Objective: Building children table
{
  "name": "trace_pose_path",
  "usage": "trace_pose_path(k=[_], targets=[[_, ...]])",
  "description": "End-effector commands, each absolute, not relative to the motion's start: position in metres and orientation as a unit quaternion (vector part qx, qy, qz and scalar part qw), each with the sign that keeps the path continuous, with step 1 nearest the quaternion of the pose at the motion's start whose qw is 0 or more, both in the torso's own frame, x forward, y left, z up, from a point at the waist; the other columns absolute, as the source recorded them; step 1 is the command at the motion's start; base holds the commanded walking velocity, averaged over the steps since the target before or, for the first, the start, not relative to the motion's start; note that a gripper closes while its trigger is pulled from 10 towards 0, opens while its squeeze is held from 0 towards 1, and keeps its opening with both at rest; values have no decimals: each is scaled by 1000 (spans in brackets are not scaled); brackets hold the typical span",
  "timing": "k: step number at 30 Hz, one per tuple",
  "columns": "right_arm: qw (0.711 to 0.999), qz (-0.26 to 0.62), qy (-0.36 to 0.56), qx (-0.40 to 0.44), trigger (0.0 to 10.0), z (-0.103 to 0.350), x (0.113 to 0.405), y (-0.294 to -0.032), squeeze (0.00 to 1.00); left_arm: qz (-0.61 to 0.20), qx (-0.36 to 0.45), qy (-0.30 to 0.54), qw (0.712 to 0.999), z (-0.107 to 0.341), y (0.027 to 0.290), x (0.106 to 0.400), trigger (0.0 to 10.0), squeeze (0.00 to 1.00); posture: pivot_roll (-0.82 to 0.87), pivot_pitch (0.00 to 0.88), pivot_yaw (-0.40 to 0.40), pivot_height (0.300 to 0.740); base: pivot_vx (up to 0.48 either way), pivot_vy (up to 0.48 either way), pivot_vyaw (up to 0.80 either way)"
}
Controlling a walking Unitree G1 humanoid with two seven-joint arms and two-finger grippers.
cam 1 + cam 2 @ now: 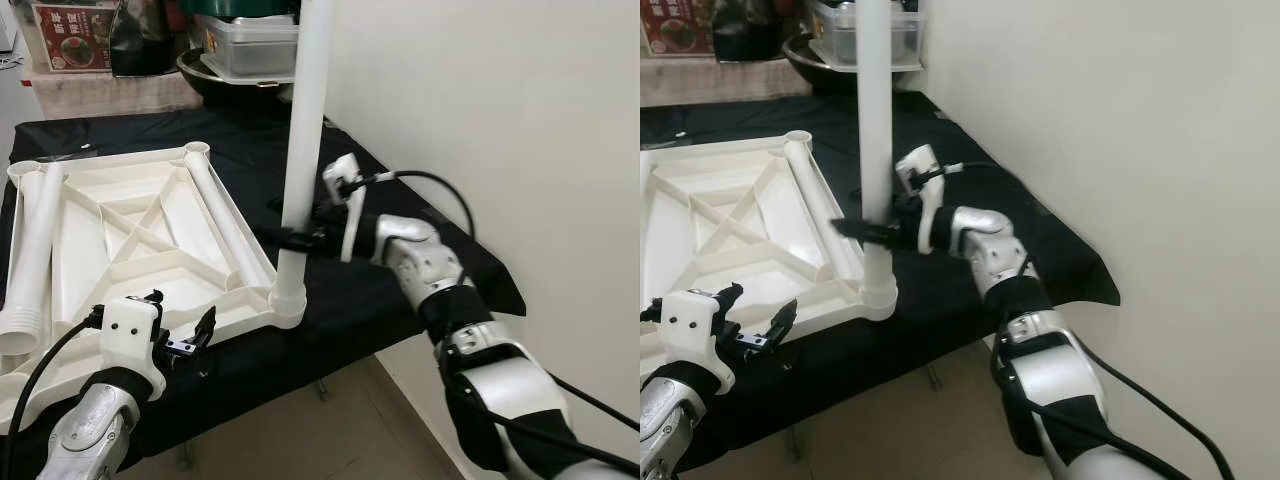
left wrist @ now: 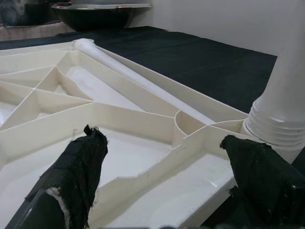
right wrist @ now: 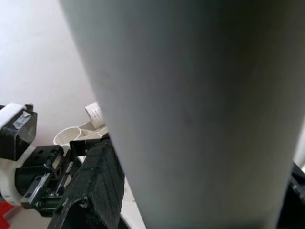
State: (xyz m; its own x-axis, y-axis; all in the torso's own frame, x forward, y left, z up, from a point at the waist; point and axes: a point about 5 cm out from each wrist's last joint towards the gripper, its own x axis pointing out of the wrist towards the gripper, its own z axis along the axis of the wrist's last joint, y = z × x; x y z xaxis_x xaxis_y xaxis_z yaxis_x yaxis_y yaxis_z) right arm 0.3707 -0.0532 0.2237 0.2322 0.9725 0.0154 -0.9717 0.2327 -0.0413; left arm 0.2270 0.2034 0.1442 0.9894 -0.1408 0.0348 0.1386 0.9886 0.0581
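Observation:
A white plastic tabletop [image 1: 130, 235] lies upside down on the black-clothed table. One white leg [image 1: 303, 130] stands upright in its near right corner socket [image 1: 287, 302]. My right gripper [image 1: 297, 239] is shut on this leg a little above the socket; in the right wrist view the leg [image 3: 190, 109] passes close by a black finger [image 3: 95, 186]. Three more legs lie on the tabletop, two along its left edge [image 1: 35, 250] and one along its right rib [image 1: 228, 218]. My left gripper [image 2: 159, 136] hangs open over the tabletop's near edge, holding nothing.
A white wall [image 1: 500, 100] runs close along the right side of the table. At the back stand a dark bowl [image 1: 235, 85], a lidded container [image 1: 250, 45] and boxes. The black cloth [image 1: 340, 320] ends at the table's front edge, with bare floor [image 1: 330, 430] below.

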Motion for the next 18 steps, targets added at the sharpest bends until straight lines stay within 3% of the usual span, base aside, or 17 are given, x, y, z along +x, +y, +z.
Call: trace_pose_path(k=[1, 2, 3, 4, 5, 6, 7, 8, 9, 10, 12, 14, 18], targets=[[768, 640, -23, -20, 8196, 223, 369, -46, 0, -73, 23, -15, 997, 142, 205, 225, 10000, 0, 199, 0, -153, 740, 0, 0, 0], [768, 640, -23, -20, 8196, 223, 369, -46, 0, -73, 23, -15, 997, 142, 205, 225, 10000, 0, 199, 0, -153, 740, 0, 0, 0], [777, 629, -31, -9, 2667, 225, 371, -45, 0, -73, 22, -14, 997, 141, 206, 224, 10000, 0, 199, 0, -153, 740, 0, 0, 0], [777, 629, -31, -9, 2667, 225, 371, -45, 0, -73, 22, -14, 997, 141, 206, 224, 10000, 0, 199, 0, -153, 740, 0, 0, 0], [825, 564, -39, 9, 0, 226, 380, -48, 0, -74, 21, -13, 997, 141, 207, 224, 10000, 0, 198, 0, -148, 740, 0, 0, 0], [825, 564, -39, 9, 0, 226, 380, -48, 0, -74, 21, -13, 997, 141, 207, 224, 10000, 0, 198, 0, -148, 740, 0, 0, 0], [852, 522, -35, 2, 0, 223, 385, -51, 0, -74, 21, -13, 997, 141, 207, 223, 10000, 0, 198, 0, -148, 740, 0, 0, 0], [852, 522, -35, 2, 0, 223, 385, -51, 0, -74, 21, -13, 997, 141, 207, 223, 10000, 0, 198, 0, -148, 740, 0, 0, 0], [907, 420, -25, -3, 0, 218, 395, -59, 0, -75, 21, -13, 997, 141, 208, 223, 10000, 0, 189, 0, -146, 740, 0, 0, 0], [907, 420, -25, -3, 0, 218, 395, -59, 0, -75, 21, -13, 997, 141, 208, 223, 10000, 0, 189, 0, -146, 740, 0, 0, 0], [976, 215, 20, 32, 0, 204, 403, -78, 0, -75, 21, -14, 997, 141, 208, 223, 10000, 0, 181, 0, -143, 740, 0, 0, 0], [990, 123, 37, 51, 0, 194, 396, -84, 0, -75, 21, -15, 997, 142, 208, 223, 10000, 0, 171, 0, -132, 740, 0, 0, 0], [989, 122, 40, 75, 0, 188, 382, -69, 0, -75, 21, -15, 997, 142, 208, 223, 10000, 0, 157, 0, -121, 740, 0, 0, 0]])
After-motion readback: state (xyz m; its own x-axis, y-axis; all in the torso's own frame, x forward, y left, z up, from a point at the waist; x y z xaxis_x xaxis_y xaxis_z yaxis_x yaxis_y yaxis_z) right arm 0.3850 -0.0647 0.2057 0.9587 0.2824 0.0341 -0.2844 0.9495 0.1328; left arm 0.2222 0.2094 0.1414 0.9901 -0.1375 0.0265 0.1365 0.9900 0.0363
